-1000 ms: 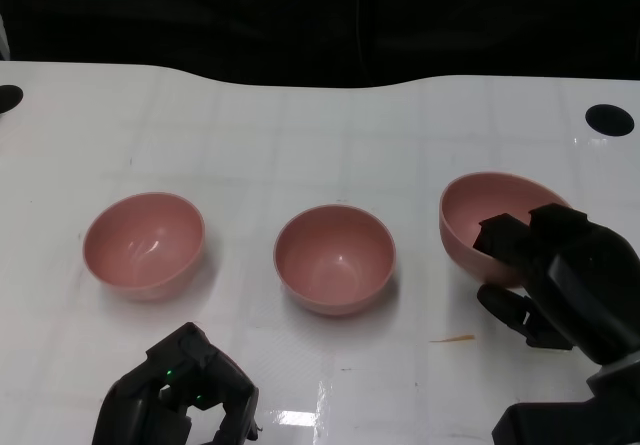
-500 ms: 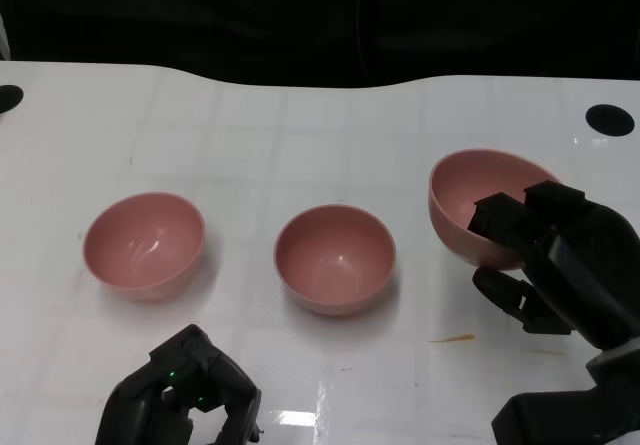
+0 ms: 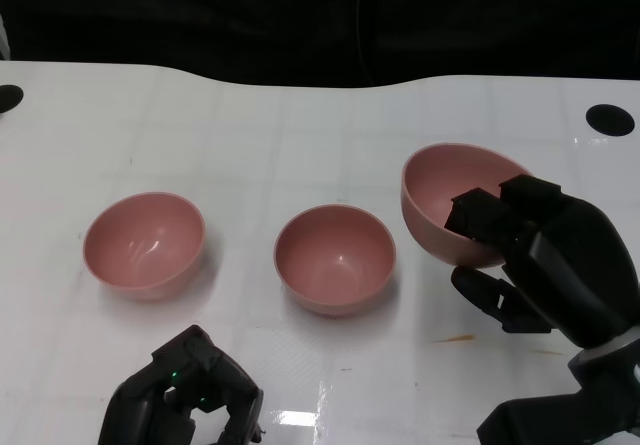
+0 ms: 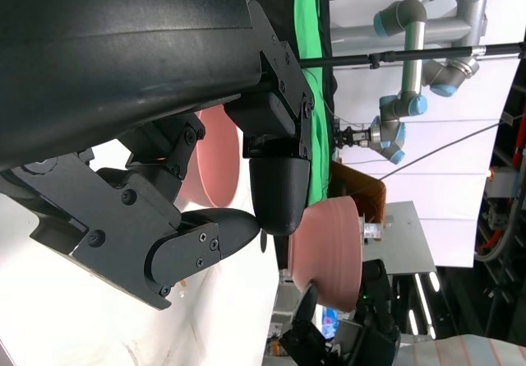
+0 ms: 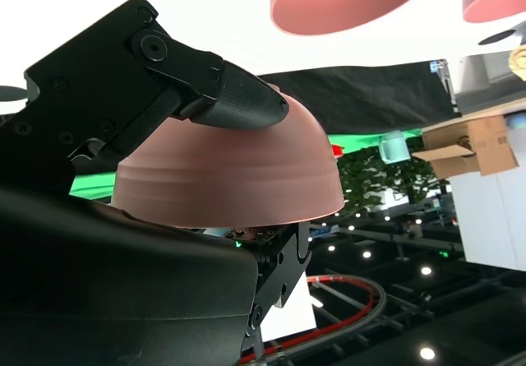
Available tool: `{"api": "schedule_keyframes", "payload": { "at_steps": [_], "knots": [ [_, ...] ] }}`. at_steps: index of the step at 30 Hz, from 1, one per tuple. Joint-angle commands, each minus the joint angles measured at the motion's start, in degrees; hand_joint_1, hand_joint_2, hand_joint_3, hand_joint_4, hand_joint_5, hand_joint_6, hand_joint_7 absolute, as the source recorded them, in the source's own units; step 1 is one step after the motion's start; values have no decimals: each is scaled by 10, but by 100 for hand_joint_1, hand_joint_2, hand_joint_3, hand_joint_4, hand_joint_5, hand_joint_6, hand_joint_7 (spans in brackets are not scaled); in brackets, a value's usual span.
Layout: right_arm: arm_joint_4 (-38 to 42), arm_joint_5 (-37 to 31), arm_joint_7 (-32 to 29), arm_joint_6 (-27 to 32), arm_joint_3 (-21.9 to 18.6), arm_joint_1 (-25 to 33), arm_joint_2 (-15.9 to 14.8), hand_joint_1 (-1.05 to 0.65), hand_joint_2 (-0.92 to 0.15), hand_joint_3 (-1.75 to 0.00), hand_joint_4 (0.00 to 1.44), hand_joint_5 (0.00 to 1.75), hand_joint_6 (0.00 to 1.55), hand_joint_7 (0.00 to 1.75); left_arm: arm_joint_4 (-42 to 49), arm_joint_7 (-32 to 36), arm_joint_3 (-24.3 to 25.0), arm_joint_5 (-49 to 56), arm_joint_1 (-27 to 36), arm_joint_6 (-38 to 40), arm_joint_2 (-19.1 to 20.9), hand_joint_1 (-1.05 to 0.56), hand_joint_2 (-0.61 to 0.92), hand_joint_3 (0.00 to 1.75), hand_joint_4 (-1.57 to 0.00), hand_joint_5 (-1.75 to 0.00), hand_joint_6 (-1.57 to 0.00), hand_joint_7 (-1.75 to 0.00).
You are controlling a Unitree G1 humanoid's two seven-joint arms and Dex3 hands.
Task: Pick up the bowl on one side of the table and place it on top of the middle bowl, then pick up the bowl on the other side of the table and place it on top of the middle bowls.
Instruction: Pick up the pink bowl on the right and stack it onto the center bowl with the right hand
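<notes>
The right hand grips the right-side bowl clear of the white table, fingers hooked over the near rim into the hollow and others pressed against the outer wall below. The bowl tilts, its opening facing up. Against the pictures of a second and half a second ago, the held bowl has risen and travelled from its place at the table's right side toward the centre; its far rim now stands near the middle bowl's rim, still apart from it and not yet over it. The hand has come along with it, moving inward from the picture's right edge.

The right wrist view shows the same grasp from behind: one finger lies across the pink bowl's outer curve, with the bowl wedged between it and the hand's body.

The middle bowl and the left-side bowl sit upright on the table where they were, unmoved. The left hand rests low at the near edge, well apart from the left-side bowl beyond its fingertips, its fingers curled in and holding nothing, as it was before. A small brownish mark lies on the table just beside the right hand's lower fingers.
</notes>
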Motion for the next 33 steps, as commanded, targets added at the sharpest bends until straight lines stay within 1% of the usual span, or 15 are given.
{"api": "schedule_keyframes", "payload": {
  "at_steps": [1,6,9,12,16,21,24,29,33],
  "knots": [
    [-10,7,8,-10,-3,-12,4,-25,-42,-126,95,175,72,175,4,4,2,2,1,-8,1,-20,63,97,-86,-172,-85,-146],
    [-12,10,20,-23,0,-27,16,-24,-39,-124,96,175,72,175,-1,7,1,4,3,-4,-3,-20,64,93,-87,-171,-86,-146],
    [-8,10,19,-32,0,-34,23,-22,-36,-125,97,175,72,175,2,6,2,5,1,-7,-4,-21,62,97,-87,-171,-85,-146],
    [-13,6,27,-25,1,-37,32,-22,-34,-127,98,175,72,175,4,4,2,2,-1,-11,-6,-20,60,101,-87,-171,-86,-145],
    [-6,-8,29,-20,13,-52,50,-23,-35,-129,100,175,74,175,4,10,3,8,2,-7,-9,-20,58,104,-88,-170,-87,-146],
    [2,-13,32,-17,23,-64,63,-23,-34,-131,101,175,74,175,2,13,4,14,4,-7,-10,-18,57,106,-88,-170,-87,-145],
    [12,-14,34,-19,30,-75,71,-20,-30,-136,102,175,75,175,-1,11,5,14,5,-4,-8,-19,57,106,-88,-169,-87,-145],
    [31,-24,41,-11,47,-92,80,-20,-26,-138,101,175,75,175,-7,12,1,13,9,2,-11,-19,57,105,-88,-170,-87,-144],
    [57,-33,27,-18,60,-106,89,-19,-23,-138,101,175,76,175,-7,23,1,28,8,-6,-14,-20,57,105,-88,-170,-88,-143]
  ]
}}
